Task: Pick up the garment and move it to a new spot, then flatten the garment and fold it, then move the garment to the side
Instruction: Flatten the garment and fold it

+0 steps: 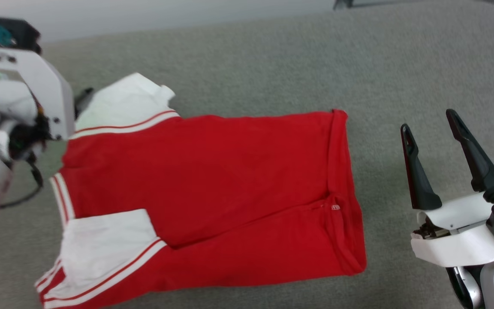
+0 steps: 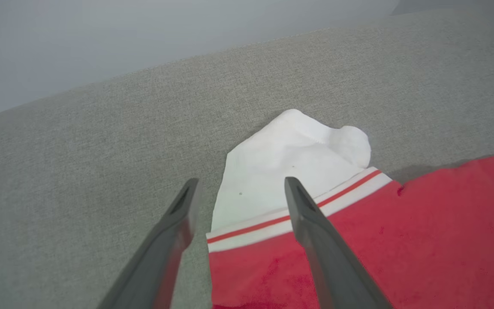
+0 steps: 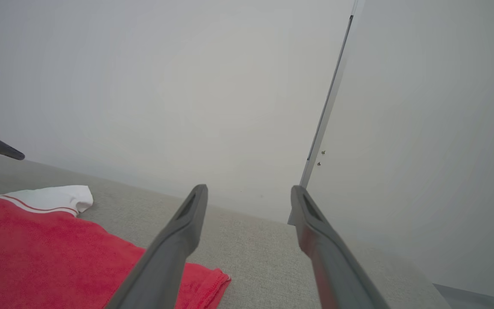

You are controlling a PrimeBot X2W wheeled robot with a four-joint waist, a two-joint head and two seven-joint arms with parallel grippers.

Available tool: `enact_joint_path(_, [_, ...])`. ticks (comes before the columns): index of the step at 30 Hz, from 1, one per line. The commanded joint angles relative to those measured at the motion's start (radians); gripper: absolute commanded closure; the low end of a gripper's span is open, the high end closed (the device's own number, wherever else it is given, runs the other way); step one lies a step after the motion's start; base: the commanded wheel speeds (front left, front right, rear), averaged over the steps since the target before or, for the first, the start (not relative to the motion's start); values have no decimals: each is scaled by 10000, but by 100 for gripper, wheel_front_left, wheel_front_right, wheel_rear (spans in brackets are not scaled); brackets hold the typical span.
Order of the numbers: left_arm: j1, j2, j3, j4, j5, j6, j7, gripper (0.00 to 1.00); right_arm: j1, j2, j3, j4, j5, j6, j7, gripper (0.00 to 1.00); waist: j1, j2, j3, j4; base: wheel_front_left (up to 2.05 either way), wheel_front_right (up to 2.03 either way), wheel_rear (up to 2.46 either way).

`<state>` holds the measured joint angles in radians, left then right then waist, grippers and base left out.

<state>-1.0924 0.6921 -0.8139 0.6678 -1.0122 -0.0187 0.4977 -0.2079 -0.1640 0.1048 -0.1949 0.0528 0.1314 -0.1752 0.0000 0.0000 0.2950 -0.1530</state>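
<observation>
Head view has the garment, folded lengthwise, flat on the grey fabric surface clear of its far edge, left gripper spread over a white sleeve, right gripper spread near the hem, likely bracketing it for another fold.

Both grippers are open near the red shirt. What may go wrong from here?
The left gripper hangs over the bunched white sleeve: it may pinch that sleeve alone, and the garment would drag askew.
The right gripper stands clear of the rolled hem: it may catch only one layer.
</observation>
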Motion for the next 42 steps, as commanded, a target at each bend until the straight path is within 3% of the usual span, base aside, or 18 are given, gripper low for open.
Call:
enact_joint_path(1, [-222, 6, 30, 163, -72, -60, 113, 0, -139, 17, 5, -43, 49, -7, 54, 0, 0, 0, 599, -490, 0, 0, 0])
enact_joint_path(11, [-1452, 24, -334, 1554, 101, -489, 1589, 0, -281, 88, -43, -180, 492, -7, 345, 0, 0, 0, 1448, -710, 0, 0, 0])
enact_joint_path(24, [-2057, -612, -497, 2960, -265, -396, 3270, 0, -540, 82, 53, -324, 844, -7, 659, 0, 0, 0, 1955, -756, 0, 0, 0])
enact_joint_path(25, [-2040, -685, -462, 3084, -373, -352, 3452, 4, -575, 83, 48, -332, 862, -7, 684, 0, 0, 0, 1957, -752, 0, 0, 0])
enact_joint_path(28, [-2004, -926, -410, 3261, -560, -342, 3706, 73, -633, 42, 19, -328, 920, -7, 826, 0, 0, 0, 1963, -718, 0, 0, 0])
enact_joint_path(29, [-1969, -1051, -397, 3322, -640, -313, 3848, 100, -661, 20, 18, -326, 967, -7, 889, 0, 0, 0, 1962, -698, 0, 0, 0])
enact_joint_path(36, [-2508, -1289, -371, 3333, -458, -363, 3214, 100, -1034, -187, 182, -401, 1758, -7, 2060, 0, 0, 0, 1968, -508, 0, 0, 0])
enact_joint_path(42, [-2650, -1555, -436, 3393, -365, -617, 2809, 100, -1797, -426, 54, -108, 2753, -7, 4745, 0, 0, 0, 1743, -155, 0, 0, 0])
